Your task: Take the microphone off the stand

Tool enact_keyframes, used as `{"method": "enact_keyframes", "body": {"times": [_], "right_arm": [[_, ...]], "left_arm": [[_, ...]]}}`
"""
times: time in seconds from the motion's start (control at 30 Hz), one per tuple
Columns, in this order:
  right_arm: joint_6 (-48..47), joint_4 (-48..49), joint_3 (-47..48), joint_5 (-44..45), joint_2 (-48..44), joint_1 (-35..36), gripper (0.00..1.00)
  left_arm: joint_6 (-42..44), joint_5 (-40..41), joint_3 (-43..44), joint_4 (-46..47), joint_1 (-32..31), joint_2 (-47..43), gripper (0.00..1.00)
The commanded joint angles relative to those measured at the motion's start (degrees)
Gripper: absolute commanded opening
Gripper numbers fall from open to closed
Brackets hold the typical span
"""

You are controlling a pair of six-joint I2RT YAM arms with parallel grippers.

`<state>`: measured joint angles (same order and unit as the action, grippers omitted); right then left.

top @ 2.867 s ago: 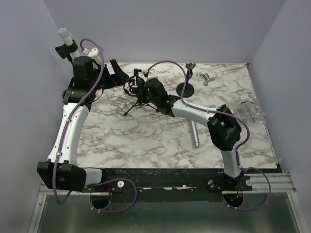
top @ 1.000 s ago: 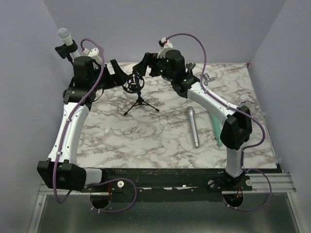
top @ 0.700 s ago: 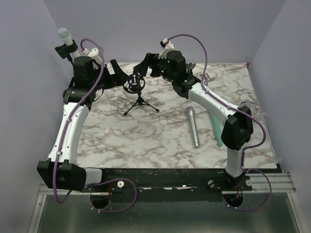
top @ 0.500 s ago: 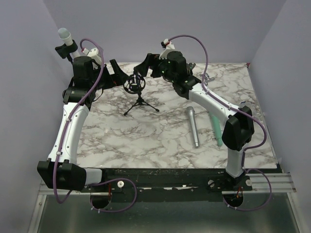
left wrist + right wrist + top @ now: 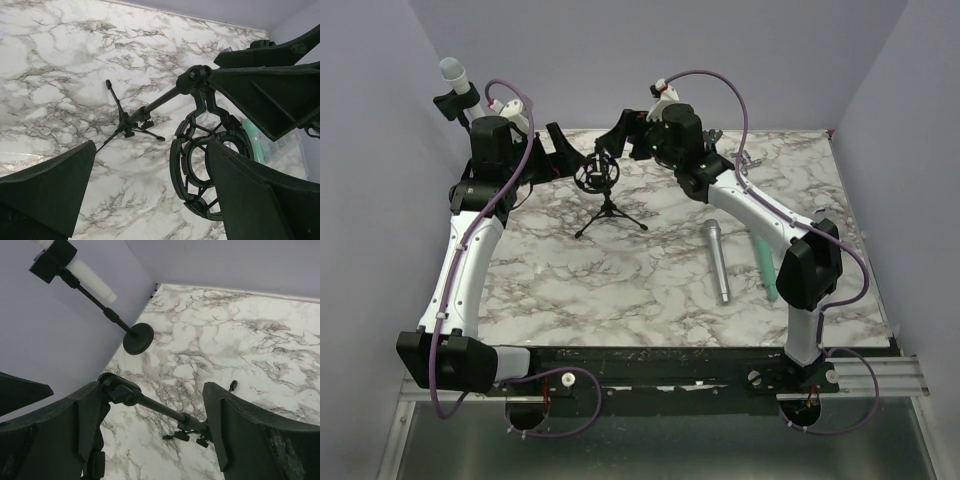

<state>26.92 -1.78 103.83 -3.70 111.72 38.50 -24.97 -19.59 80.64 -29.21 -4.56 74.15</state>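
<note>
A black tripod stand (image 5: 609,212) stands at the back middle of the table, and its shock-mount ring (image 5: 595,175) is empty. A silver microphone (image 5: 717,260) lies flat on the marble to the right of the stand. My left gripper (image 5: 563,152) is open just left of the ring. In the left wrist view the ring (image 5: 207,170) sits against the right finger (image 5: 265,200). My right gripper (image 5: 620,133) is open above and right of the ring. In the right wrist view the stand's rod (image 5: 160,410) runs between its fingers without touching them.
A second stand with a round base (image 5: 138,338) holds a white-handled microphone (image 5: 457,80) in a clip at the far left wall. A teal object (image 5: 765,262) lies right of the silver microphone. Small metal parts (image 5: 748,160) lie at the back right.
Since 2.9 s ago my right arm has risen from low over the table to the back, above the ring, uncovering the silver microphone. In the last second almost nothing moved.
</note>
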Motion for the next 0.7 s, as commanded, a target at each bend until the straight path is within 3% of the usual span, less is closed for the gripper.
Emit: {"method": "enact_keyframes", "body": {"times": [0.0, 0.13, 0.27, 0.53, 0.67], "right_arm": [[-6.7, -19.1, -4.9, 3.4, 5.2, -0.2, 0.86], [-7.0, -21.3, -1.6, 3.0, 6.9, -0.2, 0.85], [-6.0, -17.4, -1.6, 0.1, 4.7, -0.2, 0.9], [-0.3, -14.7, 11.6, -9.8, 6.2, -0.3, 0.97], [3.8, -8.5, 9.6, -10.7, 3.2, -0.9, 1.0]], "left_arm": [[-0.4, -1.0, -0.6, 1.2, 0.2, -1.1, 0.99], [-0.4, -0.8, -0.7, 1.3, 0.3, -0.9, 0.99], [-0.3, -0.8, -0.6, 1.1, 0.3, -0.7, 0.99], [-0.3, -0.9, -0.7, 1.3, 0.2, -0.8, 0.99], [-0.3, -0.9, -0.7, 1.3, 0.2, -0.8, 0.99]]}}
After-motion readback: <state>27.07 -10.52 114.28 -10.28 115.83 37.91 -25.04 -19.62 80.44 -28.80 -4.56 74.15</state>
